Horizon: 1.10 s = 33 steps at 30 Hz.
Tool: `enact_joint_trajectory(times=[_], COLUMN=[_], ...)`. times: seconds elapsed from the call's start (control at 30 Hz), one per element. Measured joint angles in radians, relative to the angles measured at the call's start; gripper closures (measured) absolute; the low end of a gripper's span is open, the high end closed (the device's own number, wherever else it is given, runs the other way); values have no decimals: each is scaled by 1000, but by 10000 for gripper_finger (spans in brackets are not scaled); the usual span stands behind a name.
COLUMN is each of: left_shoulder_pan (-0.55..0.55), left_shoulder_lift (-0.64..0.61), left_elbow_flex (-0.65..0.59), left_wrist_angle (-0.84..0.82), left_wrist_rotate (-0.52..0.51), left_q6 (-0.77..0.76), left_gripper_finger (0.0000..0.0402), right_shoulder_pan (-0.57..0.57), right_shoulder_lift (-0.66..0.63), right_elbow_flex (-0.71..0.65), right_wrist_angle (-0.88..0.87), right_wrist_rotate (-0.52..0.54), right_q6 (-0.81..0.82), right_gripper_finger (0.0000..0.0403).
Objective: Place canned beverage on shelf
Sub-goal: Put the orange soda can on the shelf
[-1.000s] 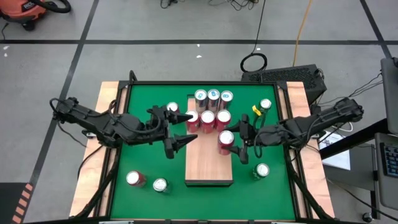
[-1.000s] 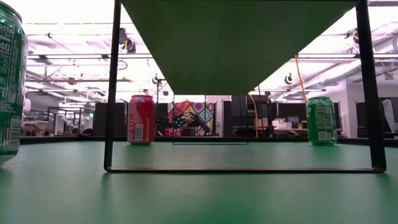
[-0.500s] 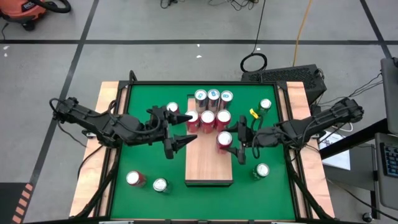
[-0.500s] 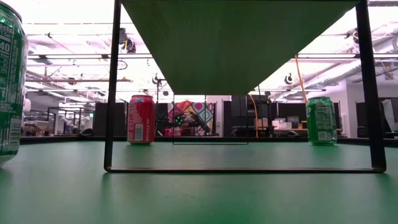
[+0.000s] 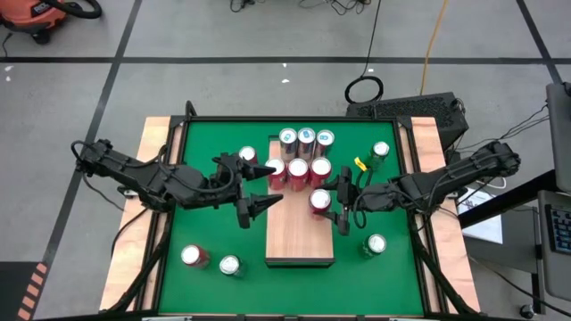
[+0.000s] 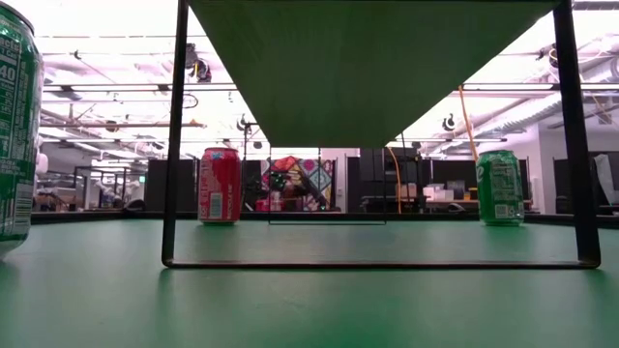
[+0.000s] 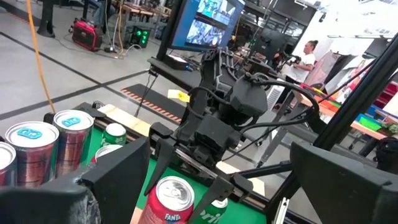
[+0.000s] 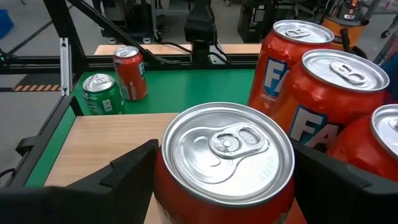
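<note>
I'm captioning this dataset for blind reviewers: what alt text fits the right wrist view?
A red can with a silver pull-tab top stands between the right gripper's two dark fingers on the pale wooden shelf. More red cans stand close beside it. Farther off, a green can and a small red can stand on the green table.

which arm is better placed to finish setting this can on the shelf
Right. Its claw already brackets the red can over the shelf, beside the back rows. The left claw is open and empty at the shelf's other edge.
</note>
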Motion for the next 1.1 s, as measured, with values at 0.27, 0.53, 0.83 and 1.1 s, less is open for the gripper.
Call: enact_joint_trajectory(times=[0.27, 0.53, 0.83, 1.1], left_shoulder_pan=[0, 0, 0, 0], left_shoulder_lift=[0, 0, 0, 0], left_elbow_flex=[0, 0, 0, 0], left_wrist_angle=[1, 2, 2, 2], left_wrist_rotate=[0, 0, 0, 0], left_q6=[0, 0, 0, 0], left_gripper_finger=[13, 13, 13, 13], right_shoulder_pan=[0, 0, 0, 0], right_shoulder_lift=[-2, -2, -2, -24], right_elbow_flex=[3, 3, 3, 2], right_wrist_angle=[-39, -46, -54, -74], right_wrist_rotate=[-1, -22, -24, -32], right_q6=[20, 40, 60, 78], right_gripper_finger=[101, 101, 101, 101])
